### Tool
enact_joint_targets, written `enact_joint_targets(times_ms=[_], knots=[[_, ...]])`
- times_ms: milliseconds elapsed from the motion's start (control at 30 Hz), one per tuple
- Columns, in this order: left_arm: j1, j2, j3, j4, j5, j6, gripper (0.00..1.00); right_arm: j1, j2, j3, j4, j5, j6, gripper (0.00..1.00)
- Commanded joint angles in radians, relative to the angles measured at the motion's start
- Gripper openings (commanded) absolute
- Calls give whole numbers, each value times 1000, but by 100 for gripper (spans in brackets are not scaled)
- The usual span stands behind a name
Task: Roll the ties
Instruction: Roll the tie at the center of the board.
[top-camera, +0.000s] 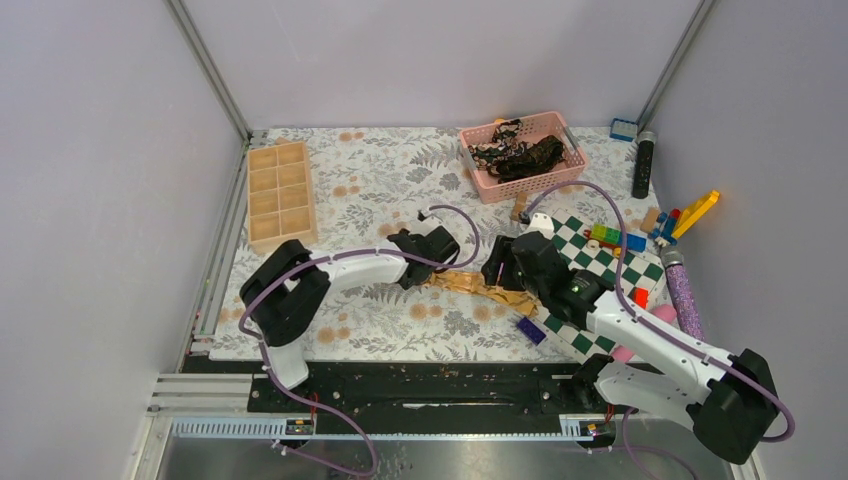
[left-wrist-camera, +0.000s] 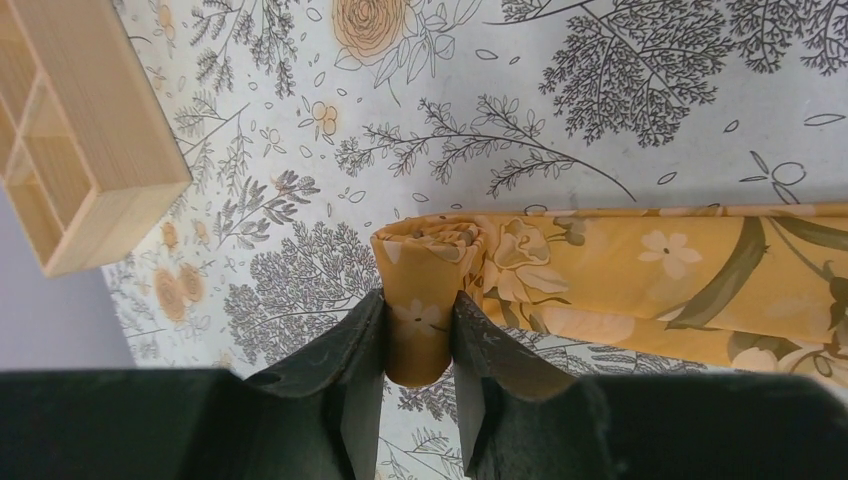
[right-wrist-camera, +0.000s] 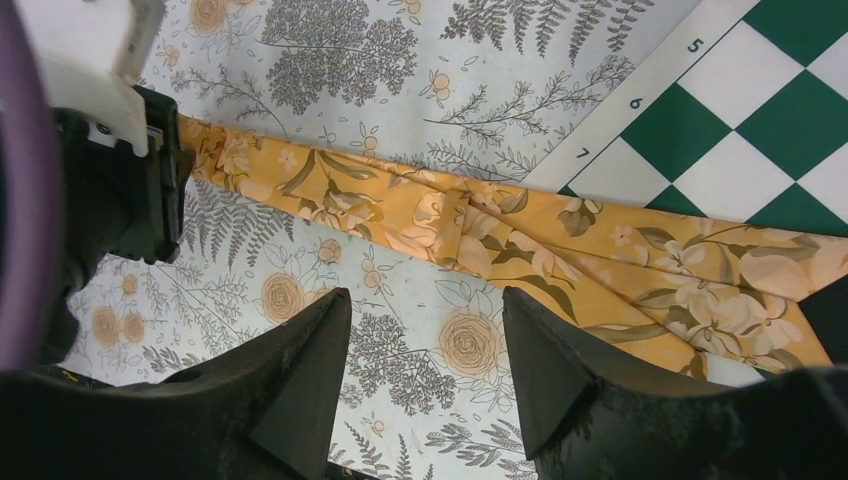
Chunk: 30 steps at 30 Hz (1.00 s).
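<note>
The golden tie (top-camera: 480, 288) lies flat across the flowered table mat, its wide part running onto the checkered board. My left gripper (top-camera: 425, 262) is shut on the tie's small rolled end (left-wrist-camera: 420, 300), one finger on each side of the roll. The rest of the tie (left-wrist-camera: 640, 270) stretches away to the right. My right gripper (right-wrist-camera: 425, 330) hovers open over the bare mat just beside the tie (right-wrist-camera: 520, 235), with nothing between its fingers. Dark ties (top-camera: 520, 155) lie bunched in the pink basket at the back.
A wooden compartment tray (top-camera: 281, 195) (left-wrist-camera: 60, 150) sits at the back left, close to my left gripper. The green-and-white checkered board (top-camera: 600, 280) lies to the right with toy bricks (top-camera: 680, 215) on and beyond it. The pink basket (top-camera: 535, 185), a black cylinder (top-camera: 643, 165) and a purple glitter bottle (top-camera: 683, 295) stand nearby.
</note>
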Motion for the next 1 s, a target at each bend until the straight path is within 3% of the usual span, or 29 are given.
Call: enact_joint_targets(times_ms=[0, 700, 967], knots=[[-34, 44, 62, -43, -137, 24, 27, -7, -23, 20, -33, 85, 10, 65], [-126, 183, 133, -106, -185, -26, 28, -9, -60, 7, -80, 131, 29, 66], [-130, 210, 152, -115, -173, -32, 34, -9, -34, 11, -81, 104, 24, 67]])
